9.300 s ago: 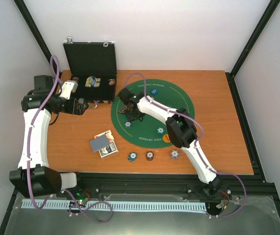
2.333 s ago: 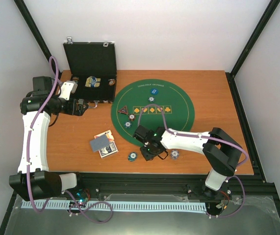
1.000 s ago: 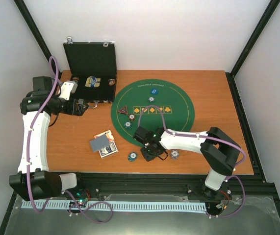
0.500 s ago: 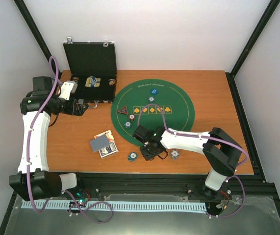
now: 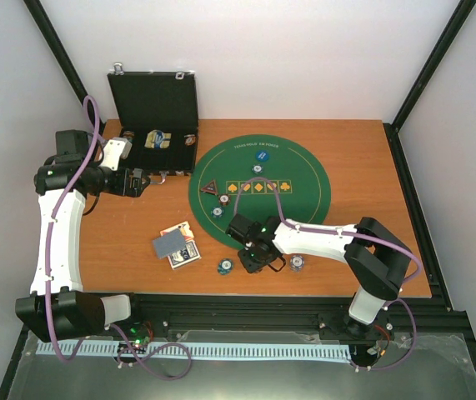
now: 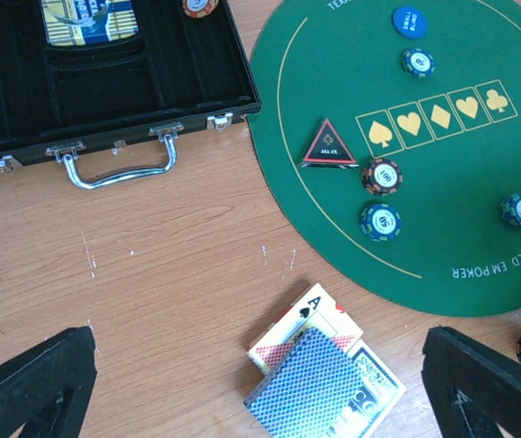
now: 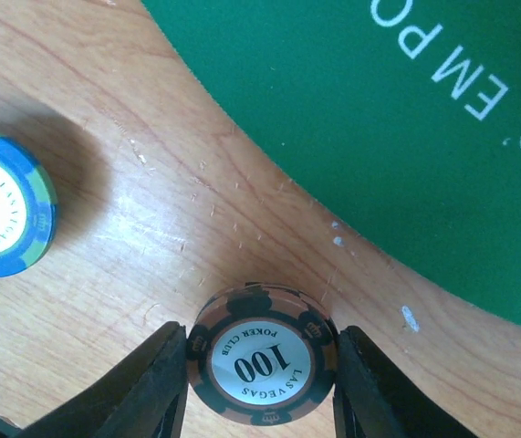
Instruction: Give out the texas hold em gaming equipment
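At the near edge of the desk (image 5: 371,250), the right tool (image 5: 253,260) is low over a brown chip (image 7: 263,354) marked 100. Its two fingers (image 7: 141,388) press against opposite sides of the rim, so it is grasping the chip. Whether the chip is off the wood yet I cannot tell. The low, nearly straight-down approach suits so flat a thing, since only the rim gives any hold.

A green-and-blue chip (image 7: 0,214) marked 50 lies apart to one side on bare wood, and a third chip (image 5: 297,262) lies on the other side. These look like supplies waiting for a place on the green mat (image 5: 304,179), whose curved border runs just beyond the grasped chip.

Left of them lies a loose pile of cards (image 6: 319,388), one blue-grey back up over an ace.

Farther out on the mat sit the triangular token (image 6: 330,146), two chips (image 6: 381,175) beside it, and a blue disc (image 6: 409,21) at the far rim.

The left tool (image 5: 137,182) hangs released, fingers wide, near the black case (image 6: 141,82), probably parked clear of the right arm's work.
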Robot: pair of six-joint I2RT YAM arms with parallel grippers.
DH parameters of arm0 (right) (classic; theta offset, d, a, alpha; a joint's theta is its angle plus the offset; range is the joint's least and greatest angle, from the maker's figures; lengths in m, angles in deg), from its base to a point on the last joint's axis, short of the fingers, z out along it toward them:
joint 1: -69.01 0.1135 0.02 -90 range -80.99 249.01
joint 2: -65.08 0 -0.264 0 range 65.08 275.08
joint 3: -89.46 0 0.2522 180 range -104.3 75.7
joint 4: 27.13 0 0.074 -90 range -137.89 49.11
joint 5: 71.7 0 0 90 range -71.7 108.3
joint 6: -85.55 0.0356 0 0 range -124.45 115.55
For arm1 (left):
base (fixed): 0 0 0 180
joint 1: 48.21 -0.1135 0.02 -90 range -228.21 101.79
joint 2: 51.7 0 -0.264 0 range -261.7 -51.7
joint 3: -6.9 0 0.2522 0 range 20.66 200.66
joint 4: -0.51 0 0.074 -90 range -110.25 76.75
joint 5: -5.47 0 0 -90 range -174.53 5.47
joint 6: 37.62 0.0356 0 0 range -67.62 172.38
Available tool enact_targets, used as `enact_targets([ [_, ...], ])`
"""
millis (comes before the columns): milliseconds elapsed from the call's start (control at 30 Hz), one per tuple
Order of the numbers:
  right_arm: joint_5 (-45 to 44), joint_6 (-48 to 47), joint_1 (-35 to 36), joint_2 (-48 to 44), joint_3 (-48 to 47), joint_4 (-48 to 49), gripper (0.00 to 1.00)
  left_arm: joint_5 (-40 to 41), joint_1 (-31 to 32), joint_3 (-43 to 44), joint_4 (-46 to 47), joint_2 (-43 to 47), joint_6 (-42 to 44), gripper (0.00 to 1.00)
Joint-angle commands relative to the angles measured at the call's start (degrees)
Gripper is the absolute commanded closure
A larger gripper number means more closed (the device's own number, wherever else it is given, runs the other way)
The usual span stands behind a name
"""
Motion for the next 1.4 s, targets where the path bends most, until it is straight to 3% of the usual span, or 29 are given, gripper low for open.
enact_targets([
  [0, -0.96, 0.33, 0.50, -0.06, 0.41, 0.26, 0.64, -0.56, -0.39, 0.68, 0.06, 1.26, 0.20, 0.00],
  [67, -1.17, 0.31, 0.50, 0.32, 0.54, 0.25, 0.63, -0.47, -0.37, 0.69, 0.07, 1.26, 0.20, 0.00],
  [167, -1.66, 0.41, 0.50, 0.83, 0.72, 0.13, 0.49, -0.27, -0.40, 0.68, 0.07, 1.26, 0.25, 0.00],
  [233, -1.68, 0.33, 0.50, 1.03, 0.87, 0.23, 0.47, -0.28, -0.34, 0.68, 0.07, 1.20, 0.29, 0.00],
  [800, -2.46, 0.45, 0.50, -0.72, -0.31, -0.84, 0.72, -0.61, -0.38, 0.78, 0.24, 1.09, 0.12, 0.00],
  [1100, -5.35, -0.64, 0.24, -4.80, -6.56, -6.70, 0.77, -0.88, -0.40, 0.96, 0.16, 1.04, -0.04, 0.00],
  [1233, -7.20, -2.90, -3.08, -4.42, -10.71, -8.42, 0.77, -1.05, -0.36, 0.96, 0.15, 0.91, -0.15, 0.00],
  [1367, -7.30, -7.60, -11.02, -1.27, -16.66, -8.11, 0.77, -1.33, -0.40, 0.83, 0.15, 0.67, -0.24, 0.00],
])
